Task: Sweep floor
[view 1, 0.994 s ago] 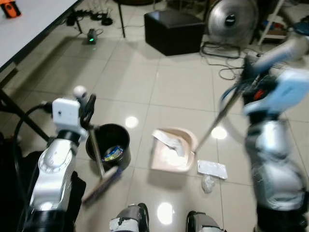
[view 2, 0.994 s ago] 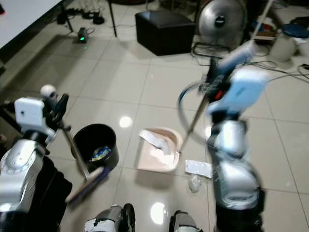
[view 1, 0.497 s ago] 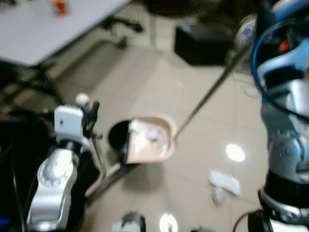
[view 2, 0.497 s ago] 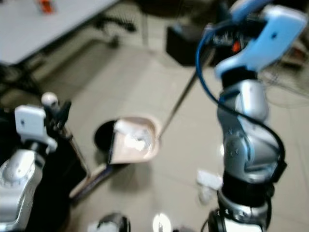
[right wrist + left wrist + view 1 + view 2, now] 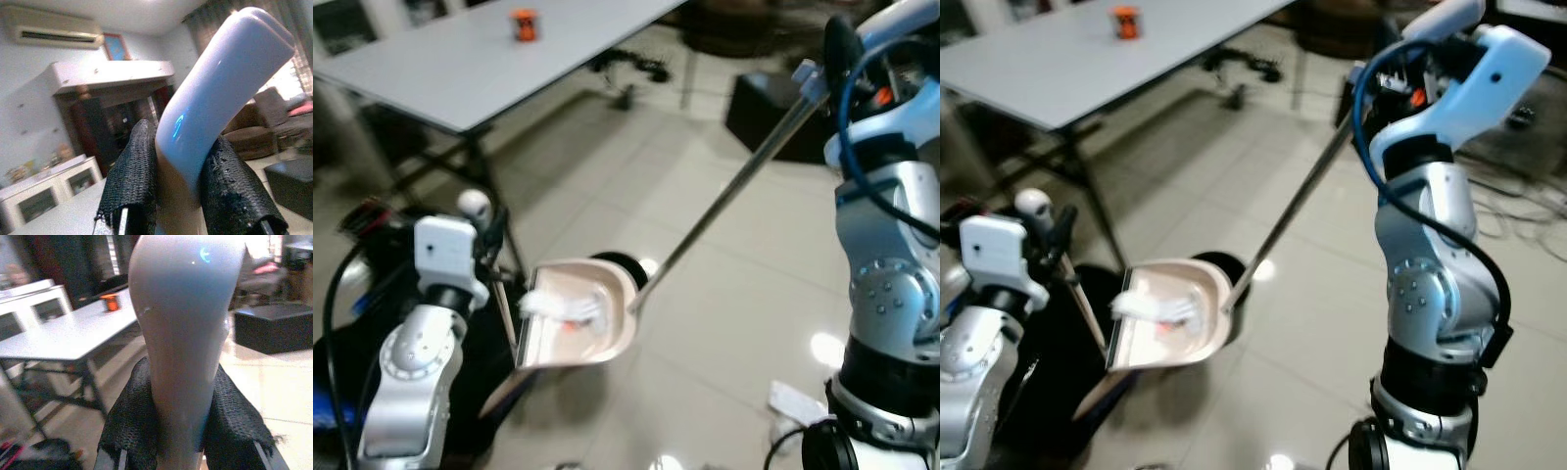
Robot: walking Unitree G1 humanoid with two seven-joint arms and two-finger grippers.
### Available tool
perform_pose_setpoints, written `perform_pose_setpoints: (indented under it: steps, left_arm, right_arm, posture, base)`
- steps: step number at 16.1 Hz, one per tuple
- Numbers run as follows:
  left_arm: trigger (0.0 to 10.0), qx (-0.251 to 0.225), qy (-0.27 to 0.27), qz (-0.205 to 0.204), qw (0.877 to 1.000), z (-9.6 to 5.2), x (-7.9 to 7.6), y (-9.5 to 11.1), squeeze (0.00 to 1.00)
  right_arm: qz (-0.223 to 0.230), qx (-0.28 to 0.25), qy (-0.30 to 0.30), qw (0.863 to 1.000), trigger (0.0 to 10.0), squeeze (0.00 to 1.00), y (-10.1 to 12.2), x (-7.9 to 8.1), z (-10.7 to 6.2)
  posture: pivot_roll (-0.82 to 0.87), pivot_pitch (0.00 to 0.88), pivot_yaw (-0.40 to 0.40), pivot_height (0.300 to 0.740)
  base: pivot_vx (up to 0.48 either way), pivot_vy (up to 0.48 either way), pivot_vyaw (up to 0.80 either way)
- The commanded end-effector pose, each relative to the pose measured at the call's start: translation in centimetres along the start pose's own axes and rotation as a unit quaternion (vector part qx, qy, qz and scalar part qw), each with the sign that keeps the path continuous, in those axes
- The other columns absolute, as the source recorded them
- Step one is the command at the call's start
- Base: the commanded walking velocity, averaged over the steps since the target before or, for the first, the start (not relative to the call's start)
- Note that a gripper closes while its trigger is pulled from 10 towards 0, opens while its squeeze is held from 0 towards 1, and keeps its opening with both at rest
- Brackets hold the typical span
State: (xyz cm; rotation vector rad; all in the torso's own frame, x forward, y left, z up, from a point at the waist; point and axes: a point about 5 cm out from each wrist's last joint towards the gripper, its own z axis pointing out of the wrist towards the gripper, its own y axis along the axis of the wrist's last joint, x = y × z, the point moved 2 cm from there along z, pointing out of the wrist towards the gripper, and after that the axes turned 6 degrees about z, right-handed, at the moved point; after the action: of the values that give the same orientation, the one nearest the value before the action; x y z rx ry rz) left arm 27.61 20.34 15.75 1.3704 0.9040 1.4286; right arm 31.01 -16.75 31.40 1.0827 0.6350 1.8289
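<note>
A beige dustpan [image 5: 576, 323] with white paper scraps [image 5: 563, 307] in it hangs tilted over the black bin [image 5: 625, 264], hiding most of the bin. Its long metal handle [image 5: 724, 196] slants up to my right gripper [image 5: 818, 73], which is shut on the pale grip [image 5: 210, 98]. At the lower left my left gripper [image 5: 495, 230] is shut on the broom's rounded handle top [image 5: 186, 323]. The broom stick [image 5: 509, 318] runs down beside the dustpan to the brush head [image 5: 504, 392] on the floor.
A white table [image 5: 509, 69] with a small orange object [image 5: 523, 24] stands at the back left on dark legs [image 5: 489, 186]. A black ottoman [image 5: 769, 108] sits behind the right arm. Paper scraps [image 5: 798, 401] lie on the tiles by my right side.
The right arm lifted the dustpan off the floor and carried it left over the bin, tilting it. The camera swung left and up. The left gripper still holds the broom.
</note>
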Motion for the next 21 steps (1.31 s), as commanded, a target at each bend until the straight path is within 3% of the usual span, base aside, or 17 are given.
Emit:
perform_pose_setpoints:
  steps: [1,6,21]
  left_arm:
    - [10.0,-0.023,-0.005,0.012,1.000,0.3,-0.1,1.2,0.00]
    - [10.0,-0.019,-0.014,0.006,1.000,0.5,-0.8,1.1,0.00]
    - [10.0,0.000,0.016,0.003,1.000,-0.1,-0.1,0.3,0.00]
  right_arm:
    - [-0.008,-0.032,-0.020,0.999,10.0,0.00,1.6,-0.9,0.0]
    - [-0.013,-0.032,-0.030,0.999,10.0,0.00,2.0,-1.4,-0.3]
    - [-0.038,-0.003,-0.011,0.999,10.0,0.00,1.0,-1.0,0.3]
  posture:
    - [0.00,0.017,0.050,0.740]
    - [-0.02,0.034,0.060,0.740]
    - [0.00,0.037,0.039,0.740]
  base:
    - [0.341,0.000,0.00]
    - [0.340,0.000,-0.64]
    - [0.340,0.000,0.00]
